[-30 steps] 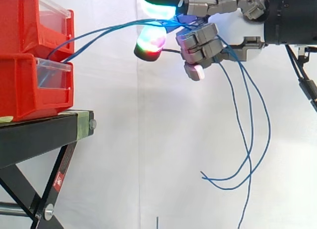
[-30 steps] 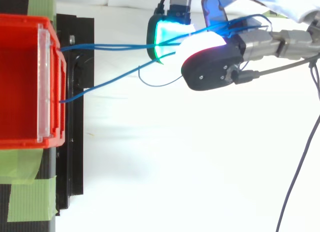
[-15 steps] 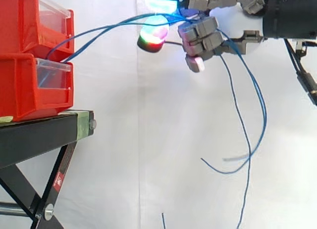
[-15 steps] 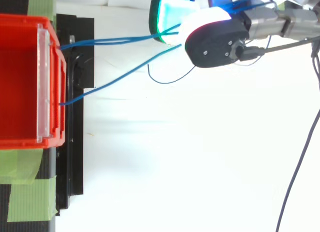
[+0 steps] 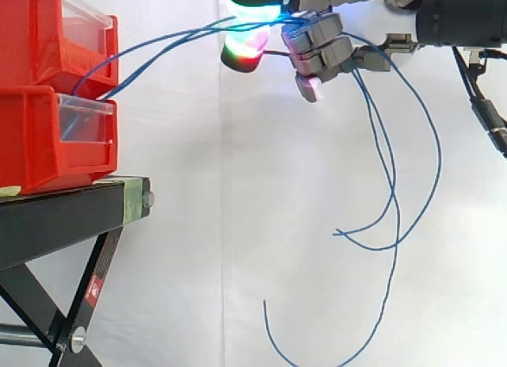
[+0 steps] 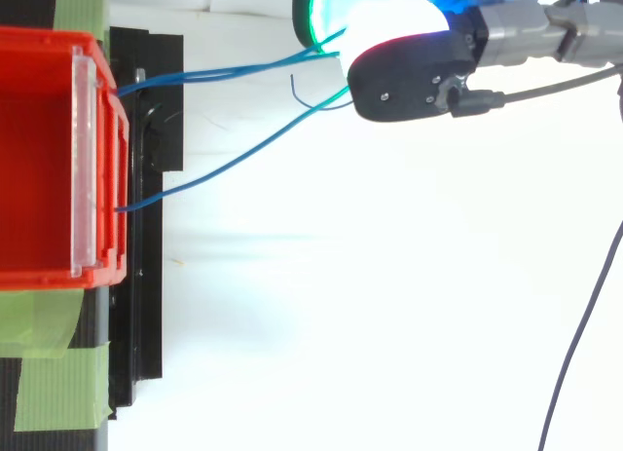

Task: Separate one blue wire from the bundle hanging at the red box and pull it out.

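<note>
Several blue wires [image 5: 158, 43] run from the two stacked red bins [image 5: 32, 137] up and right to my hand [image 5: 321, 46]. The hand sits at the top of the side view, fingers curled round the wires, so it is shut on them. Past the hand the wires drop in long loops [image 5: 396, 224], and one loose end curls low [image 5: 269, 327]. From above, two wires [image 6: 224, 76] leave the red bin [image 6: 39, 178] close together. A third wire [image 6: 224, 169] leaves lower on the bin's front. All meet at the hand [image 6: 409, 71].
The bins stand on a black stand [image 5: 63, 216] with slanted legs, seen from above as a dark strip [image 6: 146, 305] with green tape [image 6: 58, 393] at its near corner. A white curtain hangs behind.
The hand has risen and moved toward the top edge of the top view with the wires. The hanging loops have swung, and one loose end now curls higher up.
</note>
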Controlling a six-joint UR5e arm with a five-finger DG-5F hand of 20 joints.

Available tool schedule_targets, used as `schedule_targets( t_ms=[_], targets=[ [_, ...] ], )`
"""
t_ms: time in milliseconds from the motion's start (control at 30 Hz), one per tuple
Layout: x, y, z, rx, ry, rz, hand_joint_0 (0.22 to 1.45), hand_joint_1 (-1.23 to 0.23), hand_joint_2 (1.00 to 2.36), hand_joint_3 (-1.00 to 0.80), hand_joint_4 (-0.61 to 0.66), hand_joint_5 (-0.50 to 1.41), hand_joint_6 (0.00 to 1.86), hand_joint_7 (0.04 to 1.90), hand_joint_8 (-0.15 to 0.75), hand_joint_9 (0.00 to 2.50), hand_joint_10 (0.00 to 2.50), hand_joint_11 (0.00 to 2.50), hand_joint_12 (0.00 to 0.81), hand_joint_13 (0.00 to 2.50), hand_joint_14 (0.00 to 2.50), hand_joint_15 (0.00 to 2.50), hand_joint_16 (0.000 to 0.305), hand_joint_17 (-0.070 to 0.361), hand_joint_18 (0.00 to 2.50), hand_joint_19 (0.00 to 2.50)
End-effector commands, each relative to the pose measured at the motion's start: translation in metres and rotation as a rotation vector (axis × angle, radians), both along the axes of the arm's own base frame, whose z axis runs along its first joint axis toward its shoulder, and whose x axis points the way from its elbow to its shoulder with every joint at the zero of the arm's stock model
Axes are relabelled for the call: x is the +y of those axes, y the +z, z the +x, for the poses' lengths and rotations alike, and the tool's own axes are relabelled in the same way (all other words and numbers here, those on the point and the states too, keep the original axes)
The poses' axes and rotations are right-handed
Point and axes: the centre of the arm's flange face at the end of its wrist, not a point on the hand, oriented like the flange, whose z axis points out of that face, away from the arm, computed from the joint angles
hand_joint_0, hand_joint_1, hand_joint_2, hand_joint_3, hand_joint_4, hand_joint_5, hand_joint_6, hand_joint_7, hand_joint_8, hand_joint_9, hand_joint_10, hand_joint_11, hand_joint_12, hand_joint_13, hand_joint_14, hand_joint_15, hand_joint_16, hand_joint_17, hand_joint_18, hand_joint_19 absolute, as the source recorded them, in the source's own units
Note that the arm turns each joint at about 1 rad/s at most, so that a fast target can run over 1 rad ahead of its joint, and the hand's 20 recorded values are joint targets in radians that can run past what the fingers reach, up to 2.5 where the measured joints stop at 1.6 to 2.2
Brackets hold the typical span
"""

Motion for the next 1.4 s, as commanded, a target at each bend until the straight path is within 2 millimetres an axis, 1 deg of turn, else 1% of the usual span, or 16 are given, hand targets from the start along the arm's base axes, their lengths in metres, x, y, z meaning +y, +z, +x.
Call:
schedule_targets(
  t_ms=[0, 100, 300, 433, 467, 700, 733, 900, 967, 1033, 1067, 1100, 1167, 1233, 1300, 1367],
  targets=[
    [0.0021, -0.0007, -0.0001, 0.004, 0.003, 0.003, 0.63, -0.84, 1.03, -0.14, 0.17, -0.21, 0.88, 1.09, 0.279, 0.78, 1.42, 1.46, 0.362, 0.65, 2.00, 1.44, 0.046, 0.104, 0.86, 1.37],
    [0.0028, 0.0001, 0.0004, 0.002, 0.003, 0.005, 0.65, -0.85, 1.03, -0.11, 0.20, -0.22, 0.88, 1.08, 0.271, 0.73, 1.38, 1.47, 0.356, 0.59, 2.02, 1.46, 0.047, 0.105, 0.81, 1.37],
    [0.0037, -0.0006, 0.0001, 0.007, 0.005, 0.009, 0.65, -0.88, 1.03, -0.15, 0.20, -0.24, 0.86, 1.08, 0.279, 0.63, 1.29, 1.52, 0.356, 0.47, 2.07, 1.50, 0.047, 0.105, 0.72, 1.34],
    [0.0045, -0.0023, -0.0009, 0.015, 0.008, 0.016, 0.70, -0.93, 1.03, -0.16, 0.20, -0.24, 0.86, 1.08, 0.274, 0.59, 1.29, 1.51, 0.348, 0.42, 2.05, 1.53, 0.048, 0.108, 0.71, 1.29],
    [0.0045, -0.0025, -0.0010, 0.015, 0.008, 0.019, 0.70, -0.94, 1.02, -0.16, 0.19, -0.25, 0.87, 1.06, 0.268, 0.54, 1.40, 1.42, 0.348, 0.38, 2.12, 1.50, 0.048, 0.107, 0.70, 1.30],
    [0.0045, -0.0041, -0.0026, 0.018, 0.017, 0.077, 0.70, -0.96, 1.03, -0.16, 0.20, -0.26, 0.86, 1.08, 0.272, 0.45, 1.28, 1.47, 0.339, 0.29, 2.09, 1.61, 0.047, 0.106, 0.63, 1.29],
    [0.0045, -0.0051, -0.0034, 0.023, 0.020, 0.092, 0.70, -0.95, 1.02, -0.17, 0.20, -0.27, 0.86, 1.07, 0.263, 0.38, 1.38, 1.44, 0.331, 0.22, 2.19, 1.57, 0.046, 0.104, 0.58, 1.31],
    [0.0047, -0.0054, -0.0036, 0.017, 0.025, 0.121, 0.69, -0.97, 1.03, -0.14, 0.20, -0.28, 0.84, 1.08, 0.263, 0.32, 1.24, 1.49, 0.322, 0.16, 2.19, 1.62, 0.046, 0.104, 0.53, 1.29],
    [0.0045, -0.0054, -0.0037, 0.015, 0.025, 0.128, 0.67, -0.96, 1.03, -0.03, 0.21, -0.29, 0.84, 1.11, 0.266, 0.27, 1.18, 1.52, 0.310, 0.09, 2.18, 1.65, 0.047, 0.106, 0.47, 1.22],
    [0.0055, -0.0055, -0.0036, 0.015, 0.028, 0.134, 0.66, -0.96, 1.03, -0.02, 0.21, -0.29, 0.84, 1.12, 0.265, 0.25, 1.12, 1.55, 0.303, 0.06, 2.16, 1.67, 0.047, 0.106, 0.44, 1.20],
    [0.0055, -0.0055, -0.0036, 0.013, 0.029, 0.138, 0.66, -0.93, 1.03, -0.05, 0.20, -0.30, 0.84, 1.13, 0.254, 0.17, 1.19, 1.53, 0.290, 0.00, 2.24, 1.67, 0.045, 0.101, 0.36, 1.23],
    [0.0054, -0.0055, -0.0036, 0.012, 0.028, 0.141, 0.66, -0.93, 1.03, -0.06, 0.20, -0.30, 0.84, 1.12, 0.254, 0.17, 1.19, 1.53, 0.291, 0.00, 2.23, 1.68, 0.045, 0.101, 0.36, 1.23],
    [0.0062, -0.0062, -0.0038, 0.012, 0.030, 0.147, 0.67, -0.94, 1.02, -0.15, 0.20, -0.30, 0.83, 1.13, 0.254, 0.15, 1.09, 1.55, 0.288, 0.00, 2.25, 1.66, 0.044, 0.100, 0.36, 1.23],
    [0.0061, -0.0060, -0.0039, 0.013, 0.029, 0.156, 0.67, -0.96, 1.02, -0.18, 0.20, -0.30, 0.83, 1.13, 0.250, 0.15, 1.02, 1.57, 0.286, 0.00, 2.24, 1.67, 0.044, 0.100, 0.36, 1.22],
    [0.0069, -0.0065, -0.0041, 0.015, 0.031, 0.163, 0.67, -0.98, 1.03, -0.16, 0.20, -0.30, 0.83, 1.14, 0.251, 0.13, 0.95, 1.59, 0.282, 0.00, 2.23, 1.72, 0.044, 0.099, 0.33, 1.20],
    [0.0062, -0.0068, -0.0045, 0.016, 0.032, 0.170, 0.65, -0.97, 1.03, -0.06, 0.20, -0.30, 0.83, 1.17, 0.247, 0.10, 0.89, 1.63, 0.271, 0.00, 2.21, 1.72, 0.044, 0.098, 0.29, 1.18]
  ],
)
